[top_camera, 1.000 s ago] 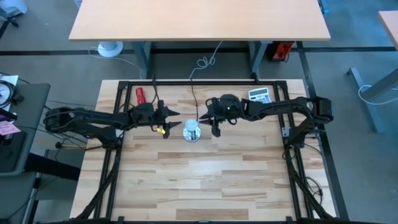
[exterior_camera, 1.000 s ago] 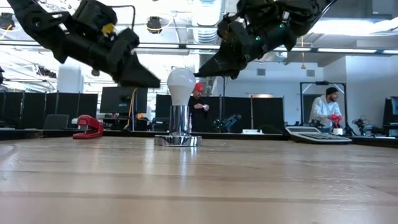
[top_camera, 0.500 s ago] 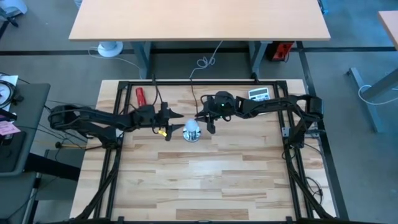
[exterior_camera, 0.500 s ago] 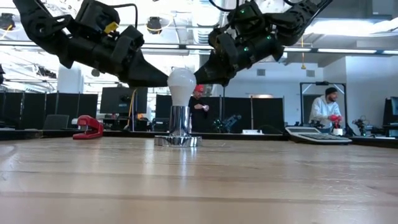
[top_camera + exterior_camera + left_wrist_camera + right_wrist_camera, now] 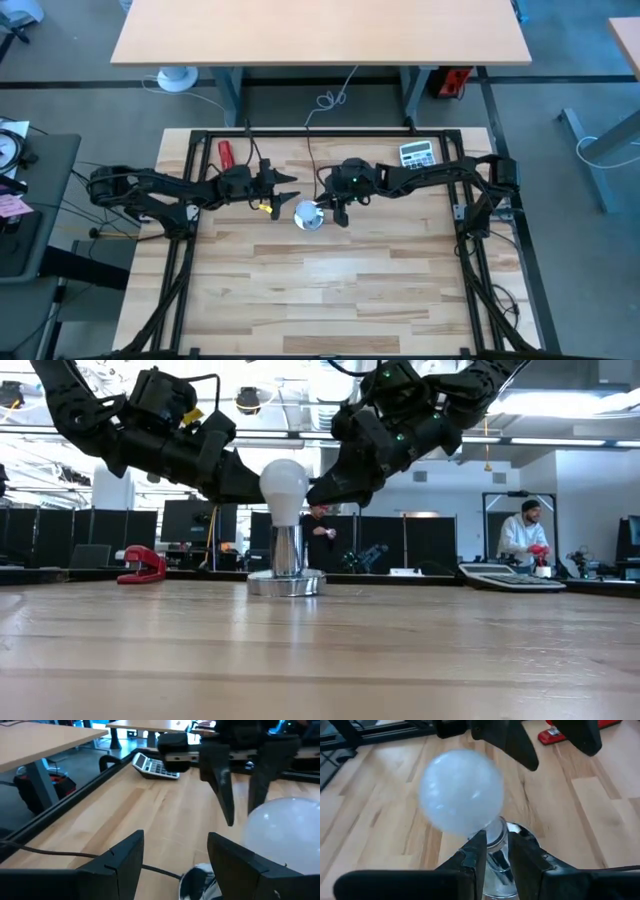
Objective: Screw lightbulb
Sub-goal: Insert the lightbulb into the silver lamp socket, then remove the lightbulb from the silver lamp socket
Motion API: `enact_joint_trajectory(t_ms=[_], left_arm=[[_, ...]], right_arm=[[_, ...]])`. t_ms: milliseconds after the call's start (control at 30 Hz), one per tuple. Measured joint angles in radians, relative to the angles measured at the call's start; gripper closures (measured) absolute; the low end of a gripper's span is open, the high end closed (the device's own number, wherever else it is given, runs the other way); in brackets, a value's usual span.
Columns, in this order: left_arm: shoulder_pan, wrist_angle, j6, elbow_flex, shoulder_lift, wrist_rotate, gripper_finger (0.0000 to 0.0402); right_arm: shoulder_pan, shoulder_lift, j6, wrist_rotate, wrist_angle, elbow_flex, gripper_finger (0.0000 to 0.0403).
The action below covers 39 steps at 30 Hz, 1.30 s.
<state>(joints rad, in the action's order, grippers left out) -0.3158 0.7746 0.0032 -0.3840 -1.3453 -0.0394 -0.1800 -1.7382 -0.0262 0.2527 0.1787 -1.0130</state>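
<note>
The white lightbulb [image 5: 283, 485] stands with its base in the shiny metal socket [image 5: 287, 560] at mid-table, leaning a little toward the table's left. In the high view the lightbulb [image 5: 308, 211] hides most of the socket. My right gripper [image 5: 496, 851] reaches in from the right, with its fingers at the bulb's neck. My left gripper [image 5: 175, 852] is open, just left of and beyond the bulb. The lightbulb [image 5: 285, 837] lies outside one of its fingers, not between them. My right gripper holds its two fingers apart beside the bulb's narrow neck [image 5: 495, 832], just above the socket's mouth. The fingers slant down from the table's right side. The bulb sits in the socket, tilted toward the left, with its round head clear above the fingers.
A red stapler [image 5: 228, 152] lies at the far left and a calculator [image 5: 417, 152] at the far right. The socket's black cord [image 5: 312, 150] runs to the far edge. People stand in the room behind the table [image 5: 525, 535].
My right gripper has come down and toward the table's left, beside the bulb's neck. The bulb has tipped toward the left and its head stands a little higher. My left gripper has edged closer to the bulb.
</note>
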Motion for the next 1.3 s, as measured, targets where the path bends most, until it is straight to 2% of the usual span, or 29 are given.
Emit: enact_joint_trajectory(t_ms=[233,567,733,900,1033,1133,1300], left_arm=[[-0.006,-0.027,-0.002,0.000,0.000,-0.009,0.0194],[-0.006,-0.242,-0.008,0.000,0.049,-0.001,0.0194],[-0.007,-0.248,-0.011,0.046,0.096,0.000,0.0194],[-0.004,-0.120,-0.051,0.140,0.104,-0.061,0.0194],[0.039,0.062,-0.082,0.197,0.057,-0.086,0.0194],[0.060,0.148,-0.094,0.198,0.027,-0.079,0.0194],[0.073,0.242,-0.029,0.198,-0.060,-0.012,0.0194]], right_arm=[[0.003,0.000,-0.007,-0.094,-0.004,0.000,0.0312],[-0.032,0.000,-0.054,-0.114,-0.088,0.000,0.0312],[-0.028,0.000,-0.059,-0.148,-0.129,0.006,0.0312],[-0.015,0.000,-0.080,-0.150,-0.105,0.040,0.0312],[-0.008,0.001,-0.106,-0.150,0.040,0.061,0.0312],[-0.009,0.001,-0.109,-0.151,0.106,0.063,0.0312],[-0.004,-0.016,-0.151,-0.183,0.121,0.064,0.0312]])
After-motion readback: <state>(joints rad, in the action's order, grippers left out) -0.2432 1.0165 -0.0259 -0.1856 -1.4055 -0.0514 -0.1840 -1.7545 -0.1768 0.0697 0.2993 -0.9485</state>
